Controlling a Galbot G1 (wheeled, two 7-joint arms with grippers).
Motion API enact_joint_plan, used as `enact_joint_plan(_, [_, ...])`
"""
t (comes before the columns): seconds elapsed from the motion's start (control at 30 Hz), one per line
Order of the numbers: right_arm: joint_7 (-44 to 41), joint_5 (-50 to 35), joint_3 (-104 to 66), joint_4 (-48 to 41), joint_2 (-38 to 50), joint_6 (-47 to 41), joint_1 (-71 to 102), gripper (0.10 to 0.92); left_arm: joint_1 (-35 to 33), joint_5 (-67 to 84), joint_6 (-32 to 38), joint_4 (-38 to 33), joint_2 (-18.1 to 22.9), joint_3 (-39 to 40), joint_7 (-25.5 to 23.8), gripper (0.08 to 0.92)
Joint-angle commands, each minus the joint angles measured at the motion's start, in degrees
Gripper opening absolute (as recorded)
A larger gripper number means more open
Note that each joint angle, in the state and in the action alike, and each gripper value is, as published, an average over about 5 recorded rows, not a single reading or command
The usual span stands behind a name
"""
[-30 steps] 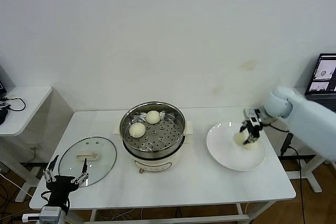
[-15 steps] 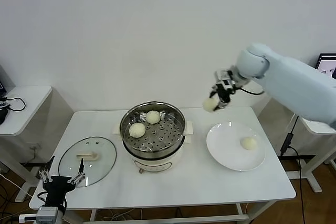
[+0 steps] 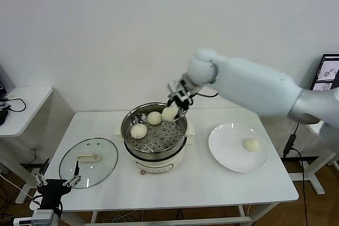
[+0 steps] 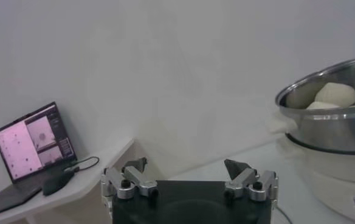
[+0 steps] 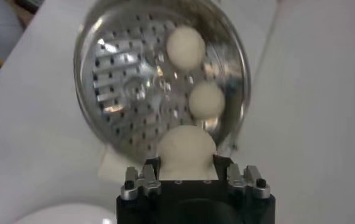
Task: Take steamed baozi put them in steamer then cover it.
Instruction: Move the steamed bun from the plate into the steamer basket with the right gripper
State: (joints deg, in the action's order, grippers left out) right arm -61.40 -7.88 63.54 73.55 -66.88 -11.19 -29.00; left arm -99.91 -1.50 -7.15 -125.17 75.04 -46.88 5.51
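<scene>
We see the right gripper clamped on a baozi, with the steamer (two buns inside) just below its jaws. The left gripper hangs parked with jaws apart, the cover near it on the table.

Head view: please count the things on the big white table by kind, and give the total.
Baozi: 4 (two in the steamer tray, one held by the right hand, one on the plate)
Steamer: 1
Glass cover: 1
White plate: 1
Total: 7
</scene>
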Motion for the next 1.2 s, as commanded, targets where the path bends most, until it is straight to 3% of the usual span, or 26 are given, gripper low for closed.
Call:
enact_joint_plan(0.03, [2.84, 3.26, 4.53, 0.40, -6.21, 7.61, 3.20, 0.569, 0.03, 0.17, 0.09, 0.35, 0.15, -0.50, 0.07, 0.823])
enact_joint_plan(0.57, [6.87, 11.37, 7.27, 1.68, -7.35, 18.57, 4.57, 0.568, 0.16, 0.60, 0.39, 0.61, 0.59, -0.68, 0.26, 0.823])
enact_joint_plan(0.93, [5.27, 10.70, 8.08, 1.88, -7.55, 20.14, 3.36, 0.575, 0.11, 0.86, 0.59, 0.60, 0.68, -0.79, 0.33, 0.823])
enact_joint_plan(1.03, [4.95, 10.24, 8.00, 2.23, -7.31, 20.10, 3.14, 0.612, 0.16, 0.85, 0.59, 0.64, 0.66, -0.72, 0.32, 0.823])
enact_joint_plan(1.2, [4.94, 10.12, 6.46, 2.42, -6.58, 20.02, 2.08, 0.742, 0.41, 0.92, 0.55, 0.74, 0.44, -0.72, 0.30, 0.823])
